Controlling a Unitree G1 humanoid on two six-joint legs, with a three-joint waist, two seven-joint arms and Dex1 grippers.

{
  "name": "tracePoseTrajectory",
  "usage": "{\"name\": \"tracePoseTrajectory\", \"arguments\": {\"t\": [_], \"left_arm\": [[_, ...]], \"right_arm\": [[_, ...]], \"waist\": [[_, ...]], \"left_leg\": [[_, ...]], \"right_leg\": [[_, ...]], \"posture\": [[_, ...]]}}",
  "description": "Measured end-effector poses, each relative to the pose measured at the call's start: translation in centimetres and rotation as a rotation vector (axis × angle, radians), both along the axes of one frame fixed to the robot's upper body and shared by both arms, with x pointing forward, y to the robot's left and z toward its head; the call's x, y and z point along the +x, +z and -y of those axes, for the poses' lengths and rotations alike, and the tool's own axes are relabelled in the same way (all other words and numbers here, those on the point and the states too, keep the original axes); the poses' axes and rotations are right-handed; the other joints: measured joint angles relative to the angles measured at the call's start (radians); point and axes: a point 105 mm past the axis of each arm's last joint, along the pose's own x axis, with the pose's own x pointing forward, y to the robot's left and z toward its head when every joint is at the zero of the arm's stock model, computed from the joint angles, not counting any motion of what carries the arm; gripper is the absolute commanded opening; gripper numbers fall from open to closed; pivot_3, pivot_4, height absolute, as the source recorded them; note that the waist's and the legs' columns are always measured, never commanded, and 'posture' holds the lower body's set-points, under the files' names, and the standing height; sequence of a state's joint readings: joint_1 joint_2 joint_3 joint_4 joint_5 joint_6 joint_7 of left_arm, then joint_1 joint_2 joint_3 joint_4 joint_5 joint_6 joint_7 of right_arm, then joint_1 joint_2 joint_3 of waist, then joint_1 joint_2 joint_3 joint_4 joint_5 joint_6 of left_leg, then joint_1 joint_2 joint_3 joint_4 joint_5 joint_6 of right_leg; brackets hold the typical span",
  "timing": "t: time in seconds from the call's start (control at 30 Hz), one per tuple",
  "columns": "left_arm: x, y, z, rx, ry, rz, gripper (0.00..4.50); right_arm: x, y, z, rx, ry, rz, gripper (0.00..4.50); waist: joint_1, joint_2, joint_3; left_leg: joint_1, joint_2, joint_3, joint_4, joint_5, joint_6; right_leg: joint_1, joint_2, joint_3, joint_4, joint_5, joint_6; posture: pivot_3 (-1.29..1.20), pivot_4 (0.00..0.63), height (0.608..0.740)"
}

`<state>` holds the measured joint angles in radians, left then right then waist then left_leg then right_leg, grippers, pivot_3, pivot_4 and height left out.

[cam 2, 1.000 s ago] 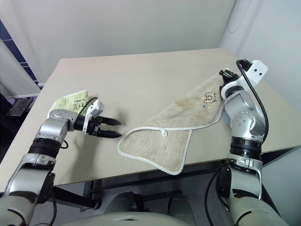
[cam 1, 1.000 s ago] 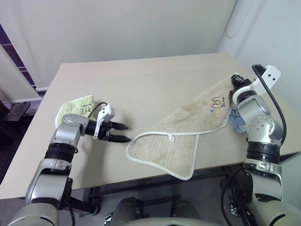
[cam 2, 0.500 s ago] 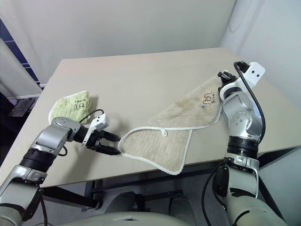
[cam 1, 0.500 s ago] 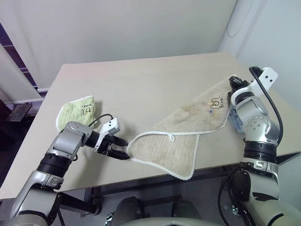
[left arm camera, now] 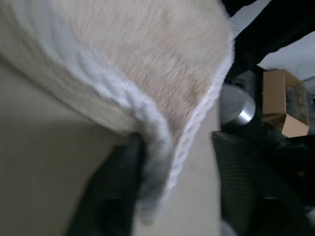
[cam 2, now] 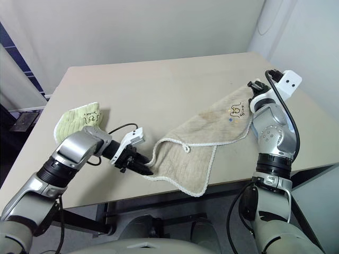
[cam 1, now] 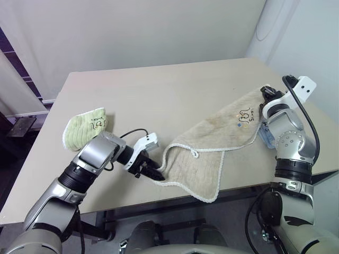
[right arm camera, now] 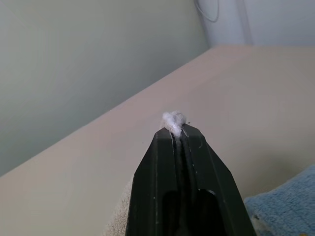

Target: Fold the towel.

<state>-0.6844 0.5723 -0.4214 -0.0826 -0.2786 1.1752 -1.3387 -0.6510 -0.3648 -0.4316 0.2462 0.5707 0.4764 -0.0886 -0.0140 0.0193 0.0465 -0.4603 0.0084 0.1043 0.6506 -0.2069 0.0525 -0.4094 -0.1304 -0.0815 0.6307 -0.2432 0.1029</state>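
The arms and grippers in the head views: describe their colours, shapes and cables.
Both arms are silver-grey metal with rounded joint housings and black bands between the segments. The left gripper and the right gripper each have two slim black fingers and a white block mounted at the wrist. A black cable loops out beside each wrist.

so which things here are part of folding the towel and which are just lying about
Part of the job:
- towel
- left tool, at the towel's left corner
- right tool, shut on the towel's far corner
- table, the folding surface

Just lying about:
- pale-green folded cloth, near the table's left edge
- light-blue cloth, beside the right arm
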Motion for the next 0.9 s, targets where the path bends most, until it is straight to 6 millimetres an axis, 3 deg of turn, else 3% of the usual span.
{"name": "tracePoseTrajectory", "arguments": {"t": [0.1, 0.27, 0.6, 0.73, 0.9], "left_arm": [[-0.2, 2.0, 1.8, 0.005, -0.025, 0.033, 0.03], [-1.2, 2.8, 2.0, 0.055, -0.014, 0.004, 0.03], [-0.4, 7.7, -4.6, 0.072, 0.139, 0.136, 0.03], [2.5, 9.1, -5.9, -0.018, 0.218, 0.27, 0.03], [9.9, 5.8, -8.9, -0.047, 0.426, 0.491, 0.03]], "right_arm": [[0.0, 0.0, -0.1, -0.019, 0.001, -0.002, 0.0], [0.0, 0.0, 0.0, -0.041, -0.003, -0.007, 0.0], [0.0, 0.1, 0.2, -0.058, -0.003, 0.003, 0.0], [0.0, 0.5, 0.3, -0.059, -0.008, 0.02, 0.0], [0.3, 1.1, -0.5, 0.056, 0.085, 0.019, 0.0]], "waist": [[-0.002, 0.0, 0.0], [-0.007, 0.001, 0.001], [-0.003, 0.003, 0.003], [0.001, 0.003, 0.002], [0.001, 0.004, 0.002]], "left_leg": [[0.0, 0.0, 0.0, 0.0, 0.0, 0.0], [0.0, 0.003, 0.0, 0.0, 0.002, 0.001], [0.001, 0.006, 0.0, 0.0, 0.002, -0.004], [0.002, 0.006, 0.0, -0.001, 0.002, -0.004], [0.003, 0.007, 0.0, -0.002, 0.003, -0.006]], "right_leg": [[0.001, 0.0, 0.0, 0.0, 0.0, 0.0], [0.001, 0.004, 0.001, 0.0, 0.0, 0.0], [-0.003, 0.007, 0.001, -0.001, 0.001, -0.003], [-0.003, 0.007, 0.001, -0.002, 0.001, -0.004], [-0.003, 0.007, 0.002, -0.001, 0.003, -0.006]], "posture": [[0.0, 0.0, 0.721], [0.0, 0.0, 0.721], [0.0, 0.0, 0.721], [0.0, 0.0, 0.721], [0.0, 0.0, 0.721]]}}
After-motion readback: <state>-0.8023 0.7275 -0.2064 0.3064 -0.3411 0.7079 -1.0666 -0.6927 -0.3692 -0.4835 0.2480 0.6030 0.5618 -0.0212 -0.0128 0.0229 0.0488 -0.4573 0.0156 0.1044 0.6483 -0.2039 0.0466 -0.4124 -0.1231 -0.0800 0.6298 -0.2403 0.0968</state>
